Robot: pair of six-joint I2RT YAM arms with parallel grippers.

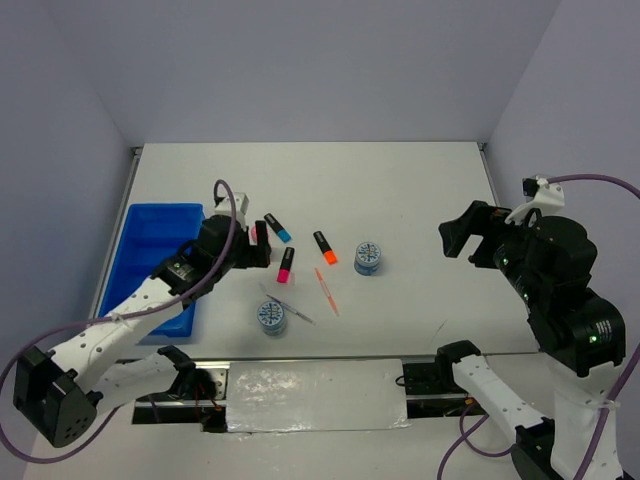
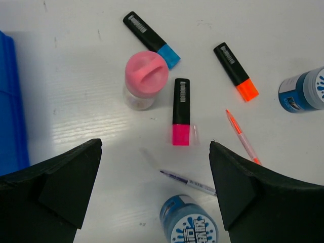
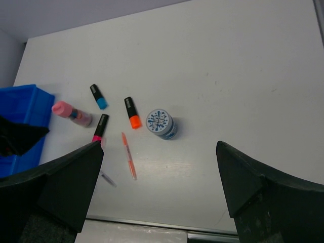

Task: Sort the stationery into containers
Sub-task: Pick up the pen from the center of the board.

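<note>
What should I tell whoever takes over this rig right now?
Left gripper: open, empty, low over the table by the pink highlighter and pink cylinder.
Right gripper: open, empty, raised at the right.
Also loose on the table: blue highlighter, orange highlighter, near jar, far jar, orange pen, clear pen.
Tray: nothing visible inside.
Done: nothing. Left: all eight items.
</note>
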